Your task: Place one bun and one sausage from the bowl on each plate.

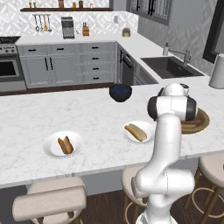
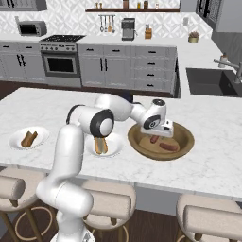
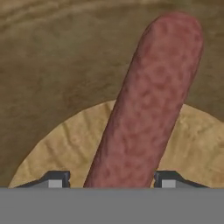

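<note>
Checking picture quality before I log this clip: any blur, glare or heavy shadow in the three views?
Left base view: even, soft light, no glare; the arm blocks most of the wooden bowl. Right base view: flat light, faint shadows under the plates, edges slightly soft. Hand view: very close, so the sausage looks coarse and blotchy, the bowl's grain smeared; the fingertips stay crisp.

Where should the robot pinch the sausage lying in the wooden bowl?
Pinch the sausage across its thin width, near the middle, coming straight down from above. It is a long, slim, round shape lying flat on the wooden bowl, so its long sides are free. The gripper already has one fingertip on each side of it, which looks like a good line-up.
</note>
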Robot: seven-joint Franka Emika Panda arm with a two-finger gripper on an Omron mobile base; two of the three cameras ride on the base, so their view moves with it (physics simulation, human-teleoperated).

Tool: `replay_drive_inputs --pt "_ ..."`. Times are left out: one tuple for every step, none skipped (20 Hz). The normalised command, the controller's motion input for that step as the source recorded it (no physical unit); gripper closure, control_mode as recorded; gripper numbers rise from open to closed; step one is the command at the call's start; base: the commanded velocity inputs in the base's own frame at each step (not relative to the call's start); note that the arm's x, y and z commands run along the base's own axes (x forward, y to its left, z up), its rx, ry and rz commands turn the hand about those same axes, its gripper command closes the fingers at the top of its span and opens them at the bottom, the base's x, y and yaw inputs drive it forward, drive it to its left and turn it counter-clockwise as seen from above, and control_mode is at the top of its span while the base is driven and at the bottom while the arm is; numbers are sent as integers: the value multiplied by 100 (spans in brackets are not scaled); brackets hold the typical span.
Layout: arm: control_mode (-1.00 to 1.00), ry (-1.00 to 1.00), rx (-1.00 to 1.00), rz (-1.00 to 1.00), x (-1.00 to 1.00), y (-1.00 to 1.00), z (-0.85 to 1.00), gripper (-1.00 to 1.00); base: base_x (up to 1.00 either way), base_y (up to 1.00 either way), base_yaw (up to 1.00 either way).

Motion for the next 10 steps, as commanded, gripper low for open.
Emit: replay_drive_inputs --pt "-100 -1 1 0 0 0 0 100 0 0 0" --pt "-100 -7 0 0 -16 0 7 100 0 0 0" --pt "-100 -9 0 0 -27 0 14 100 0 0 0" --pt "-100 -7 0 0 -26 21 29 100 0 0 0" --pt "-100 -12 0 0 -44 21 60 100 0 0 0" --pt "-100 -8 0 0 -51 36 62 100 0 0 0" --pt "-100 -8 0 0 -54 61 67 100 0 0 0" --pt "-100 -4 0 0 -60 68 66 100 0 0 0" --pt "-100 0 -1 1 -64 89 60 100 0 0 0" --pt "-100 0 -1 4 -62 95 60 100 0 0 0"
